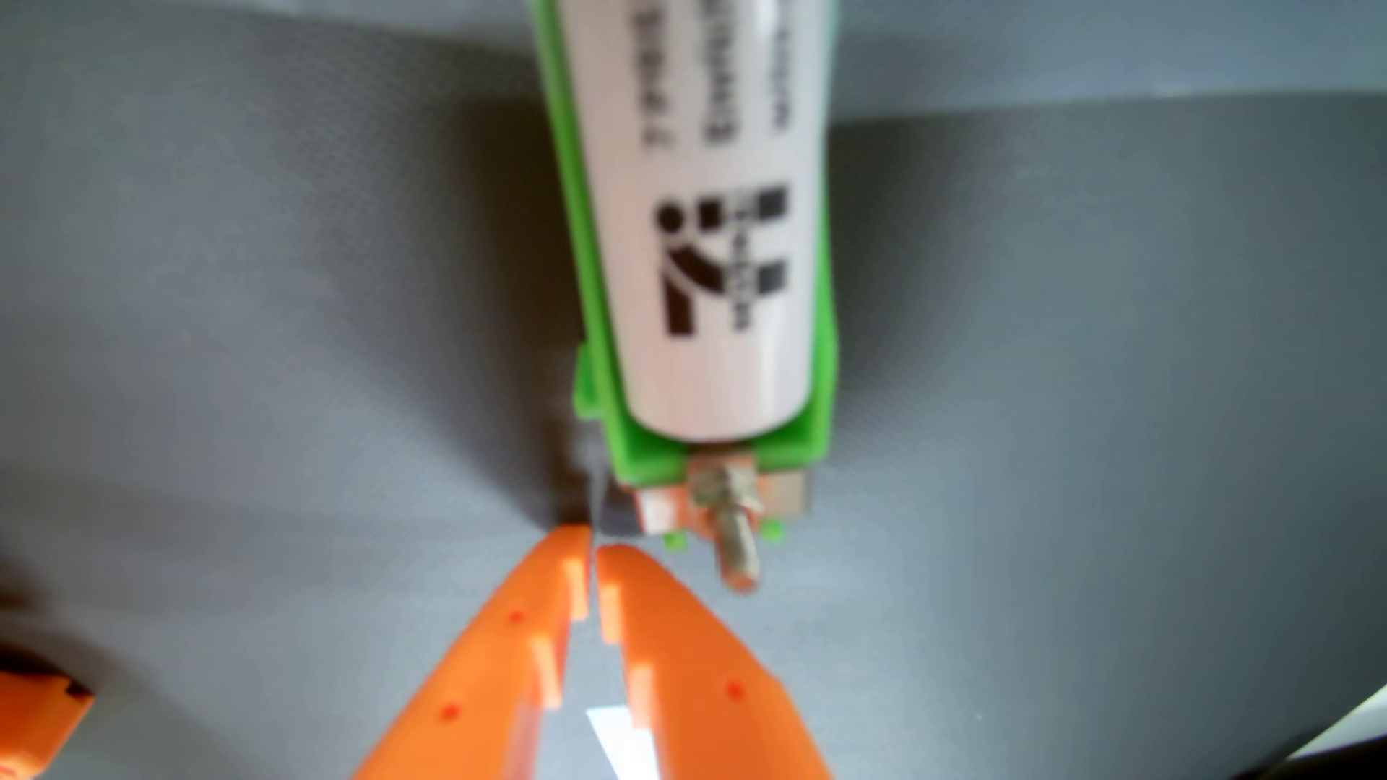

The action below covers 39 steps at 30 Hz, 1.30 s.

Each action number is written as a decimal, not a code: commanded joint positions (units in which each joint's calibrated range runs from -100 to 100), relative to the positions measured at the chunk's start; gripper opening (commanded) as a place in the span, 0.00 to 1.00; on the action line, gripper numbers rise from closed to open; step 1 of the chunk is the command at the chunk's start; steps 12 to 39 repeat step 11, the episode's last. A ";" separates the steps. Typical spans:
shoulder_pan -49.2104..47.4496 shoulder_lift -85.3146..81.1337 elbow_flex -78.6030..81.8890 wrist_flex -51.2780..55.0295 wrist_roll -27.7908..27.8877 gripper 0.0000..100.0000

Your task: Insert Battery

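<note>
The wrist view is soft all over, nothing truly sharp. Light is bright and even, daylight-like, with pale glare washing the white battery so its small print smears; only the large black symbol reads. The grey desk carries broad, diffuse shadows with no hard edge beside the green holder. The orange gripper is blurred, its jaws edged with bright highlights.

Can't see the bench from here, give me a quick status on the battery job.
End effector shut, empty, tips just short of the green holder. White battery already seated in holder. Bolt protrudes at holder's near end; nothing else in the way.
</note>
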 commanded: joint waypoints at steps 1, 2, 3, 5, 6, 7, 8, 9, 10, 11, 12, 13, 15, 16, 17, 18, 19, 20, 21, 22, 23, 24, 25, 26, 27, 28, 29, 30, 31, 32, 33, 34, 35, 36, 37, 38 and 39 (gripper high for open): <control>0.13 0.36 0.55 -0.03 -0.13 0.02; 0.13 0.36 0.55 -0.03 -0.13 0.02; 0.13 0.36 0.55 -0.03 -0.13 0.02; 0.13 0.36 0.64 -0.03 -0.13 0.02; 0.13 0.36 0.73 -0.03 -0.13 0.02; 0.13 0.36 0.73 -0.03 -0.13 0.02; 0.13 0.36 0.82 -0.03 -0.13 0.02; 0.13 0.36 0.82 -0.03 -0.13 0.02; 0.13 0.36 0.82 -0.03 -0.13 0.02; 0.13 0.36 0.82 -0.03 -0.13 0.02; 0.13 0.36 0.82 -0.03 -0.13 0.02; 0.13 0.36 0.82 -0.03 -0.13 0.02; 0.13 0.36 0.82 -0.03 -0.13 0.02; 0.13 0.36 0.82 -0.03 -0.13 0.02; 0.13 0.36 0.82 -0.03 -0.13 0.02; 0.13 0.36 0.82 -0.03 -0.13 0.02; 0.13 0.36 0.82 -0.03 -0.13 0.02; 0.13 0.36 0.82 -0.03 -0.13 0.02; 0.13 0.36 0.82 -0.03 -0.13 0.02; 0.13 0.36 0.82 -0.03 -0.13 0.02; 0.13 0.36 0.82 -0.03 -0.13 0.02; 0.13 0.36 0.82 -0.03 -0.13 0.02; 0.13 0.36 0.82 -0.03 -0.13 0.02; 0.13 0.36 0.82 -0.03 -0.13 0.02; 0.13 0.36 0.82 -0.03 -0.13 0.02; 0.13 0.36 0.82 -0.03 -0.13 0.02; 0.13 0.36 0.82 -0.03 -0.13 0.02; 0.13 0.36 0.82 -0.03 -0.13 0.02; 0.13 0.36 0.82 -0.03 -0.13 0.02; 0.13 0.36 0.82 -0.03 -0.13 0.02; 0.13 0.36 0.82 -0.03 -0.13 0.02; 0.13 0.36 0.82 -0.03 -0.13 0.02; 0.13 0.36 0.82 -0.03 -0.13 0.02; 0.13 0.36 0.82 -0.03 -0.13 0.02; 0.13 0.36 0.82 -0.03 -0.13 0.02; 0.13 0.36 0.82 -0.03 -0.13 0.02; 0.13 0.36 0.82 -0.03 -0.13 0.02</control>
